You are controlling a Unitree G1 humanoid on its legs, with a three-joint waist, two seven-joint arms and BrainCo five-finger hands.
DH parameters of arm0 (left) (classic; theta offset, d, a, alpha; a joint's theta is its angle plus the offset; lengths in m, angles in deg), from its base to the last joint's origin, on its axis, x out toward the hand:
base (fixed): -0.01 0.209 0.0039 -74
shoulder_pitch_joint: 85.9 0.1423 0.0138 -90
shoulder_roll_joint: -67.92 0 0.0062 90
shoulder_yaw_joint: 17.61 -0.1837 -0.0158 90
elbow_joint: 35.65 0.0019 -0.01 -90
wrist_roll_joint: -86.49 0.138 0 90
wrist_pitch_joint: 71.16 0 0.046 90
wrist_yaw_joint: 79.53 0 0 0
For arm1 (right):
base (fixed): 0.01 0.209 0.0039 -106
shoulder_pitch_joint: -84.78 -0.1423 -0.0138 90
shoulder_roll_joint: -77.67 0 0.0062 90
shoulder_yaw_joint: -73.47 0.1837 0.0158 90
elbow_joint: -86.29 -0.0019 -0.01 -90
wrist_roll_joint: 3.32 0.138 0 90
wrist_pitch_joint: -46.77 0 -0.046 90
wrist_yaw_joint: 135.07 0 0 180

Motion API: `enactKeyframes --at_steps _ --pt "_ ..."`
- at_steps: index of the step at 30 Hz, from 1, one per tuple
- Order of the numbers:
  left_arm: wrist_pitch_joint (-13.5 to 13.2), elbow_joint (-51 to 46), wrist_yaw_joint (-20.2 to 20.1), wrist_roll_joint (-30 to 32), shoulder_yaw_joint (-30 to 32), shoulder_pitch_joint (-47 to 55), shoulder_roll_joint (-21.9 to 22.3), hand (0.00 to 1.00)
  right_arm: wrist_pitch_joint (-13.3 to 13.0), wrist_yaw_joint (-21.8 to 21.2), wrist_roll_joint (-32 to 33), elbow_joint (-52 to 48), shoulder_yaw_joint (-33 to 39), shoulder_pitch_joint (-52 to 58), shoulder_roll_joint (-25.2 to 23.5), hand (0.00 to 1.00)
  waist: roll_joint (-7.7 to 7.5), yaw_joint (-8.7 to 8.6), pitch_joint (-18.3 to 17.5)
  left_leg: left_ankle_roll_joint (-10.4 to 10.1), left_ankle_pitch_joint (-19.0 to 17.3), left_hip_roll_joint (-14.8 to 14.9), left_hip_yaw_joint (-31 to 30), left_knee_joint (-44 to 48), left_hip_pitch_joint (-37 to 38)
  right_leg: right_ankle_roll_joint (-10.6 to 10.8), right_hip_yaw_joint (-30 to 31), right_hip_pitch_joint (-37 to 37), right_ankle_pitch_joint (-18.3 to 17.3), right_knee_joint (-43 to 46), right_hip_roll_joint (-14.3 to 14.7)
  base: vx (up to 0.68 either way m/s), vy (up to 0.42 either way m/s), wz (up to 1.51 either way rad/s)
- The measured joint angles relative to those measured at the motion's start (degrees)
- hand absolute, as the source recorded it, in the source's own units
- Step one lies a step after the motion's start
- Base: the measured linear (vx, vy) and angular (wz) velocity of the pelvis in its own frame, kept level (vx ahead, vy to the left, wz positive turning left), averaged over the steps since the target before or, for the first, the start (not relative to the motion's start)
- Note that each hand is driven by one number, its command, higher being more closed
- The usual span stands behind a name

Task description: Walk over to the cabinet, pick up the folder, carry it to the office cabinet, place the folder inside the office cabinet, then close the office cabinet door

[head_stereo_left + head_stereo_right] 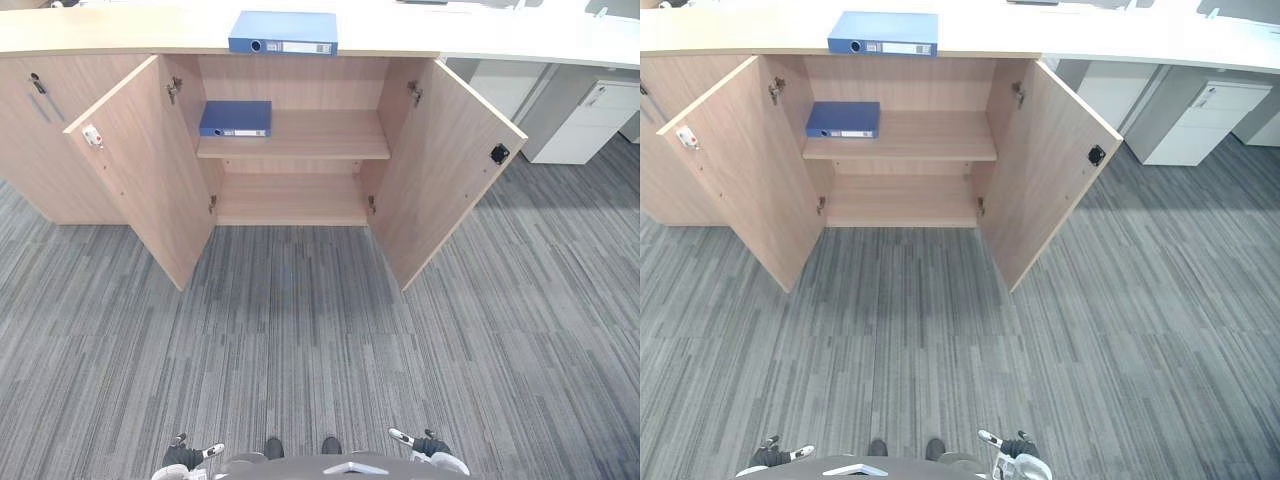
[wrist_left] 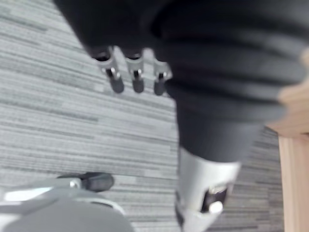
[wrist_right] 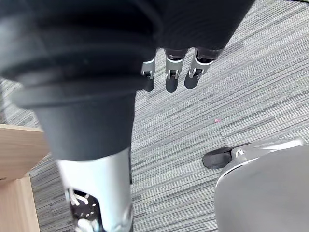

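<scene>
- Ahead, the blue folder (image 1: 283,32) lies flat on the cabinet top (image 1: 120,35), spine toward me, long side running left to right.
- It is well apart from me, slightly leftward, so my left hand (image 1: 190,456) is nearer.
- My right hand (image 1: 428,446) hangs relaxed and empty, like the left.

No print can be made out from here. At upper centre, the blue folder (image 1: 283,30) on the counter (image 1: 120,28) and the second folder (image 1: 235,116) on the shelf (image 1: 320,135) each show a white spine label, its print too small to read.
</scene>
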Motion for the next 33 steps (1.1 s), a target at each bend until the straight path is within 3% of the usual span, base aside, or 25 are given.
enactKeyframes --at_steps 5,7,9,11,13,15,17,19,22,23,24,26,28,30,31,33 --pt "0.01 -0.04 -0.01 0.01 0.03 -0.44 -0.26 0.0 0.03 -0.04 -1.65 -0.18 -0.24 -0.95 -0.01 0.0 -0.42 0.46 0.81 0.94 -1.76 0.01 1.6 1.4 -2.49 0.95 1.19 -3.71 -1.54 2.56 -0.18 0.02 0.008 -0.14" --pt "0.04 -0.07 -0.01 -0.04 0.08 -0.57 -0.59 0.0 0.02 -0.05 -1.67 -0.32 -0.18 -1.3 -0.29 0.0 -0.96 0.48 1.45 1.28 -4.86 0.04 1.87 5.86 -4.12 1.72 1.1 -6.37 -5.04 9.23 -0.94 0.1 0.029 -0.04" --pt "0.09 -0.06 0.02 -0.54 -0.16 -1.24 -0.52 0.0 -0.07 -0.09 -1.66 -0.77 -0.16 -1.48 -0.26 0.0 -0.69 0.96 2.49 2.3 -7.79 0.27 2.24 9.29 -4.14 4.38 -0.68 -11.58 -9.01 23.67 -2.29 0.09 0.038 -0.14" --pt "0.12 -0.03 0.04 -0.66 -0.36 -1.35 -0.67 0.0 -0.18 -0.1 -1.66 -1.36 -0.21 -2.09 -0.34 0.0 -0.07 0.7 3.15 3.3 -8.56 0.14 2.23 9.72 -2.19 3.7 -3.12 -16.99 -10.06 36.25 -3.97 0.17 0.052 -0.06" --pt "0.16 -0.07 0.07 -1.06 -0.37 -1.91 -0.85 0.0 -0.26 -0.09 -1.63 -1.46 -0.23 -2.48 -0.14 0.0 -0.35 0.28 3.52 3.72 -9.73 0.1 1.26 9.67 -0.13 3.46 -5.8 -19.72 -13.95 43.13 -5.75 0.27 0.039 0.16" --pt "0.18 -0.07 0.07 -1.12 -0.37 -2.32 -0.86 0.0 -0.27 -0.08 -1.63 -2.26 -0.49 -2.49 0.19 0.0 -0.2 -0.66 3.61 2.92 -10.81 1.18 -1.02 8.99 1.91 3.11 -8.64 -21.71 -16.73 41.75 -6.1 0.29 -0.035 0.45" --pt "0.18 -0.08 0.08 -1.31 -0.37 -3.27 -0.62 0.0 -0.3 -0.07 -1.6 -2.58 -0.52 -2.83 0.48 0.0 0.32 -1.21 3.92 2.04 -11.35 2.66 -2.54 7.36 3.65 2.26 -9.03 -24.0 -16.19 36.93 -4.68 0.37 -0.1 0.45" --pt "0.18 -0.02 0.06 -1.48 -0.57 -3.57 -0.5 0.0 -0.25 -0.06 -1.65 -2.62 -0.93 -2.91 0.9 0.0 0.83 -1.97 4.2 0.16 -12.42 4.2 -3.91 6.46 5.24 1.19 -8.72 -25.02 -12.5 29.86 -2.84 0.39 -0.135 0.51" --pt "0.13 0.05 0.1 -1.5 0.09 -3.32 -0.42 0.0 -0.18 -0.03 -1.56 -2.53 -0.8 -1.48 0.93 0.0 -0.1 -2.28 3.66 -4.21 -15.08 4.25 -4.06 7.33 8.37 -2.19 -8.04 -25.17 -4.17 26.6 -3.39 0.44 -0.19 0.41" --pt "0.04 -0.09 0.11 -1.5 0.3 -3.5 0.19 0.0 -0.08 -0.05 -1.75 -2.52 -0.81 -1.7 1.55 0.0 1.49 -2.3 3.58 -5.91 -16.06 6.03 -3.49 11.54 6.95 -2.96 -8.92 -24.68 -5.23 27.09 -2.57 0.51 -0.233 0.29" --pt "-0.14 -0.31 -0.07 -1.51 0.98 -3.61 1.24 0.0 -0.18 -0.01 -1.77 -2.76 -0.69 -1.78 1.55 0.0 1.91 -2.14 3.86 -6.16 -16.2 6.65 -3.13 18.04 4.03 -3.37 -8.98 -23.73 -6.22 26.1 -2.05 0.58 -0.297 0.11" --pt "-0.41 -2.47 -0.05 -2.34 5.94 -3.54 3.29 0.0 -0.11 0.15 -1.65 -5.09 -0.67 -1.42 2.03 0.0 3.71 -1.88 5.09 -7.32 -16.2 12.17 0.12 46.24 -7.34 -3.98 -8.81 -17.39 -7.16 21.78 0.63 0.58 -0.303 -0.05" --pt "-0.49 -3.63 -0.05 -3.17 7.35 -3.51 3.68 0.0 -0.19 0.17 -1.49 -5.59 -1.02 -1.05 1.73 0.0 3.62 -1.02 5.26 -7.47 -16.34 15.63 1.81 56.63 -11.13 -4.85 -8.6 -12.53 -7.88 19.95 1.95 0.37 -0.174 -0.22" --pt "-1.04 -5.47 -0.16 -4.5 7.82 -4.37 4.04 0.0 -0.17 0.17 -1.21 -7.19 -1.14 -0.51 0.02 0.0 2.06 0.04 5.94 -6.8 -16.7 17.85 4.48 59.93 -16.74 -5.38 -7.74 -6.4 -9.61 17.23 2.04 0.39 -0.18 -0.14" --pt "-1.05 -5.93 -0.18 -4.59 7.85 -4.61 4.35 0.0 -0.16 0.17 -1.19 -7.25 -1.19 -0.51 -0.36 0.0 2.03 0.15 5.87 -6.78 -16.71 18.14 5.0 59.4 -18.48 -5.34 -7.62 -5.3 -9.94 16.4 2.02 0.33 -0.117 -0.13" --pt "-1.21 -6.61 -0.3 -5.6 7.92 -5.71 5.99 0.0 0.05 0.18 -1.19 -7.12 -0.9 -0.57 -1.42 0.0 2.17 1.36 5.8 -6.75 -16.7 17.39 7.51 50.98 -22.74 -4.56 -6.27 -1.8 -10.48 13.73 1.46 0.35 -0.028 -0.29"
